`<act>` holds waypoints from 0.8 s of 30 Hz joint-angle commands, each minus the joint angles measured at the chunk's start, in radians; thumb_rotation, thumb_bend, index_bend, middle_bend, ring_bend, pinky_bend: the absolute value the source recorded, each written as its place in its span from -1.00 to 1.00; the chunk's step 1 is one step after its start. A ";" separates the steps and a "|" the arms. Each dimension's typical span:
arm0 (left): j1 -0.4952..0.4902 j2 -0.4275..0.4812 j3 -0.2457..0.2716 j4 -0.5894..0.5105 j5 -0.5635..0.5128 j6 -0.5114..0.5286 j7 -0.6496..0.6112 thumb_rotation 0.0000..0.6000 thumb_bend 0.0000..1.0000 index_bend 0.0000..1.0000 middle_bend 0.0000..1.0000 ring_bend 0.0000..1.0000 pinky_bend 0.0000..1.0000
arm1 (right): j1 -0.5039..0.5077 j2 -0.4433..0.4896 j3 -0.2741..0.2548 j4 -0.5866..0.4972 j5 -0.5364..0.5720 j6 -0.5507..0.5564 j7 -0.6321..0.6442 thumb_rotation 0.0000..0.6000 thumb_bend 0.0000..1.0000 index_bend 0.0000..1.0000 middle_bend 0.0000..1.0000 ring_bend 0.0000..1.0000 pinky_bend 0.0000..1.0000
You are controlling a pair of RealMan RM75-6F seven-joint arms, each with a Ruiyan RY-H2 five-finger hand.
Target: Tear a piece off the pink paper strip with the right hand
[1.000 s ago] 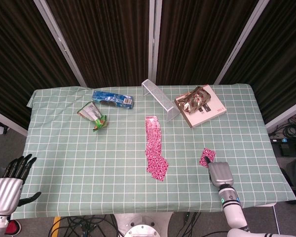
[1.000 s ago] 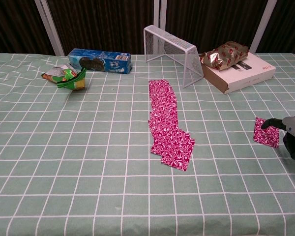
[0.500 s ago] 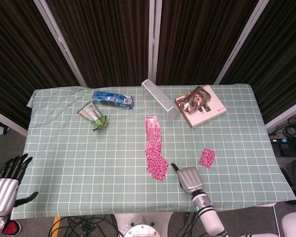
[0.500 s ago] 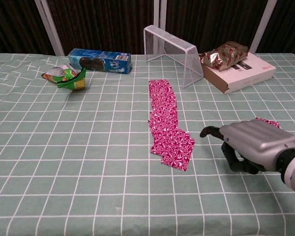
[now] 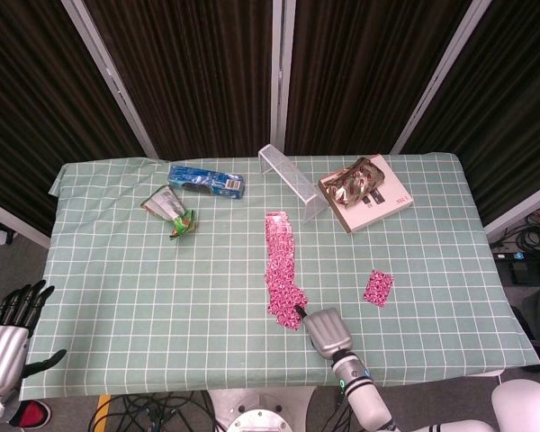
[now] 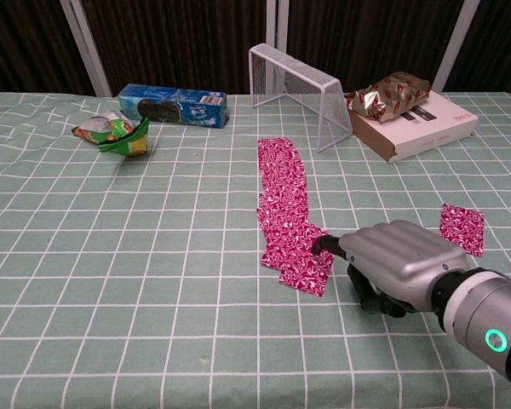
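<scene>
Your right hand, lower right, is covering the pink paper strip's near corner at frame centre; its grip is unclear. Your left hand, spread empty, is partly cropped lower left.

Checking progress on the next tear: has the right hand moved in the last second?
Yes. The right hand went left from the torn piece to the pink strip.

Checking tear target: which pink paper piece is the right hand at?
The long pink strip at table centre; the right hand touches its near end. The small pink square lies apart, further right.
</scene>
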 commanded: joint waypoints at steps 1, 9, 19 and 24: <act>0.001 0.000 0.000 0.004 -0.004 -0.001 -0.005 1.00 -0.96 -0.89 -0.98 -1.00 -0.83 | 0.012 -0.012 0.009 0.016 0.026 -0.014 -0.005 1.00 1.00 -0.69 0.82 0.62 0.38; 0.004 -0.003 -0.002 0.016 -0.008 0.003 -0.018 1.00 -0.96 -0.89 -0.98 -1.00 -0.83 | 0.022 -0.013 0.004 0.029 0.056 -0.007 -0.008 1.00 1.00 -0.69 0.82 0.62 0.38; 0.004 -0.004 0.000 0.012 0.000 0.003 -0.007 1.00 -0.96 -0.89 -0.98 -1.00 -0.83 | -0.013 0.044 -0.036 0.025 0.043 0.014 0.054 1.00 1.00 -0.69 0.82 0.62 0.38; 0.002 -0.006 0.002 0.003 0.004 -0.002 0.007 1.00 -0.96 -0.89 -0.98 -1.00 -0.84 | -0.035 0.088 -0.060 0.020 0.028 0.019 0.091 1.00 1.00 -0.69 0.82 0.62 0.38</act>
